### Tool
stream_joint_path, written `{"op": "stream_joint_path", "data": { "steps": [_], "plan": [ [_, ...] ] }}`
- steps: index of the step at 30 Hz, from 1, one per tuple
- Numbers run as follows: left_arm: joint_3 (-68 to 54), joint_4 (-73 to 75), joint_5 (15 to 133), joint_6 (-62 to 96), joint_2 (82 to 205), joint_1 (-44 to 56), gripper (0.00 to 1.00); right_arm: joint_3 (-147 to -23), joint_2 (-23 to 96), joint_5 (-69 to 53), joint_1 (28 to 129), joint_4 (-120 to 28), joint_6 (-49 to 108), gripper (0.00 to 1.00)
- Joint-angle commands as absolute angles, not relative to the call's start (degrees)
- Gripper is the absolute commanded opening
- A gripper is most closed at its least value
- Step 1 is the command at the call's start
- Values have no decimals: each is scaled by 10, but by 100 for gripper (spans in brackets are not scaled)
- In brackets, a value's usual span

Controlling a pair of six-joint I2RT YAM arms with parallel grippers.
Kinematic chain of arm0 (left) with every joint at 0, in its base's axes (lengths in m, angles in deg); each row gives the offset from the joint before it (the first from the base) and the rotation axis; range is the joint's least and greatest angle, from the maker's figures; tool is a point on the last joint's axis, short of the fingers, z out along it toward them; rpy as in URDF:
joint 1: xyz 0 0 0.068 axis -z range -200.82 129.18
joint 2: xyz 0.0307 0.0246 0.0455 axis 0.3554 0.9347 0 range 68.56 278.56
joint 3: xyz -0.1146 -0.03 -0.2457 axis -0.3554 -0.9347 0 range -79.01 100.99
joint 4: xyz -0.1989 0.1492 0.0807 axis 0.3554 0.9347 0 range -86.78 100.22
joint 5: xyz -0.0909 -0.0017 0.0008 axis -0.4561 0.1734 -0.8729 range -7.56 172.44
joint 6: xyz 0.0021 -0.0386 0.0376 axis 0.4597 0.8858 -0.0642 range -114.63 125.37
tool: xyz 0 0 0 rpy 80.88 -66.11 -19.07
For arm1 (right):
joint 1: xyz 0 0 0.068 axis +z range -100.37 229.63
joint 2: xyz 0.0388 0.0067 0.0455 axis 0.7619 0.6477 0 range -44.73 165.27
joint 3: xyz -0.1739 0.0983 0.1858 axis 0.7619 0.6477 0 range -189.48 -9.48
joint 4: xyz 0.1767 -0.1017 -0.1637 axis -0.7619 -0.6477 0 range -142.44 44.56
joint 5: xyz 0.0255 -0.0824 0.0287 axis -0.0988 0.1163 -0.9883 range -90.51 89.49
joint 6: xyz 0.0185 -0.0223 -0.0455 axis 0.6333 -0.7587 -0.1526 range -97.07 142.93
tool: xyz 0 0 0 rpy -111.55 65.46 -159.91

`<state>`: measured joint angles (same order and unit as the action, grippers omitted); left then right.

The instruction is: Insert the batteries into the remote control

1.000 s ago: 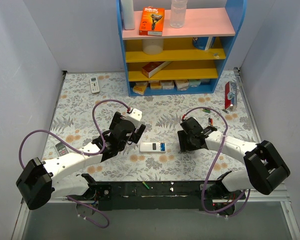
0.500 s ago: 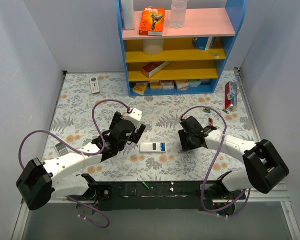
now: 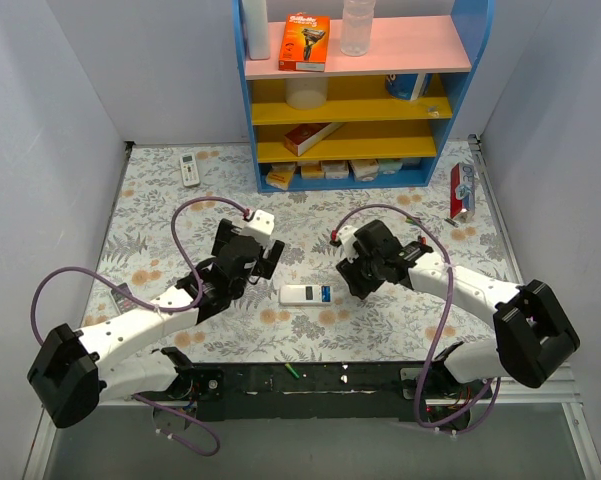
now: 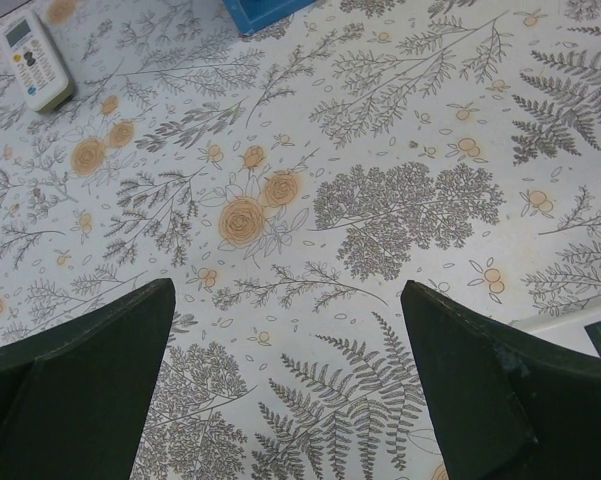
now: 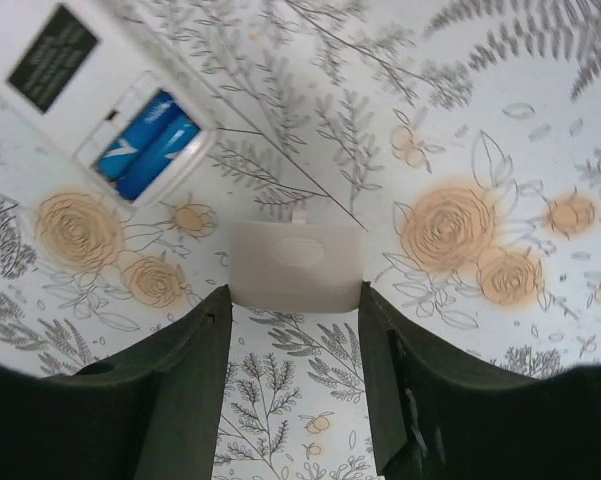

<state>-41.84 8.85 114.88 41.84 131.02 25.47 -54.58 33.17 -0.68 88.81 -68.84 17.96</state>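
Note:
The remote control [image 3: 305, 294] lies back up on the floral cloth between the arms. In the right wrist view its open recess [image 5: 148, 145] holds two blue batteries side by side. My right gripper [image 3: 348, 275] sits just right of the remote, shut on the small white battery cover [image 5: 296, 266], which is pinched by its edges between the fingertips just above the cloth. My left gripper [image 3: 272, 258] is open and empty, hovering left of the remote, whose corner shows in the left wrist view [image 4: 580, 330]. A loose green cell [image 3: 413, 221] lies behind the right arm.
An all-white remote with a screen [image 3: 189, 168] lies at the back left and also shows in the left wrist view [image 4: 38, 62]. A blue shelf unit [image 3: 350, 100] stands at the back. A red package [image 3: 462, 190] leans at the right wall. Another remote [image 3: 120, 297] lies near the left arm.
My right gripper has moved left and slightly back, closer to the remote, now holding the cover. My left gripper has shifted a little back and to the left.

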Motion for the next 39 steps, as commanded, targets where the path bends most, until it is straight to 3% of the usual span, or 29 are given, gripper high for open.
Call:
{"op": "stream_joint_path", "data": {
  "steps": [1,12,39],
  "plan": [
    [-420,75,1196,431,1286,244,98,-590,321,-109,911,-690,29,38],
    [-427,63,1242,446,1253,224,98,-672,415,-123,964,-766,-141,40],
    [-438,40,1246,457,1222,204,98,-690,470,-63,1005,-739,-181,43]
  ]
}}
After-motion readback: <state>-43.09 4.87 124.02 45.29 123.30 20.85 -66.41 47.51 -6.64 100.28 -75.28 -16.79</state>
